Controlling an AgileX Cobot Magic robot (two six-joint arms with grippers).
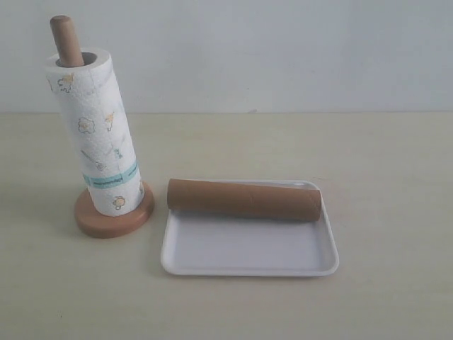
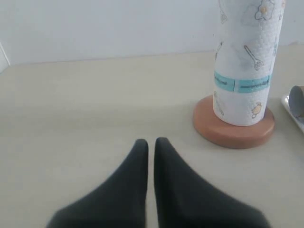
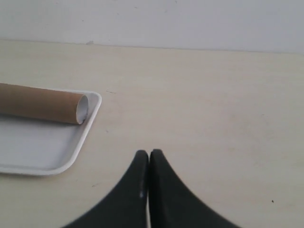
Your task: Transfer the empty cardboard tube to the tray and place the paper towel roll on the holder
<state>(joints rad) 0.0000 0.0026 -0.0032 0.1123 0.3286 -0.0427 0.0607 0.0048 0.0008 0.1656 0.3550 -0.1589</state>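
Observation:
The paper towel roll (image 1: 95, 134) stands upright on the wooden holder (image 1: 115, 216), whose dowel post (image 1: 66, 40) pokes out of the roll's top. The empty cardboard tube (image 1: 244, 198) lies on its side across the far part of the white tray (image 1: 248, 248). Neither gripper shows in the exterior view. The left wrist view has my left gripper (image 2: 151, 141) shut and empty over bare table, short of the roll (image 2: 244, 61) and the holder base (image 2: 232, 130). My right gripper (image 3: 149, 153) is shut and empty, off the tray's corner (image 3: 88, 121), near the tube's end (image 3: 42, 103).
The objects sit on a pale wooden tabletop (image 1: 382, 163) with a plain white wall behind. A sliver of the tube's end and the tray rim (image 2: 295, 107) shows at the edge of the left wrist view.

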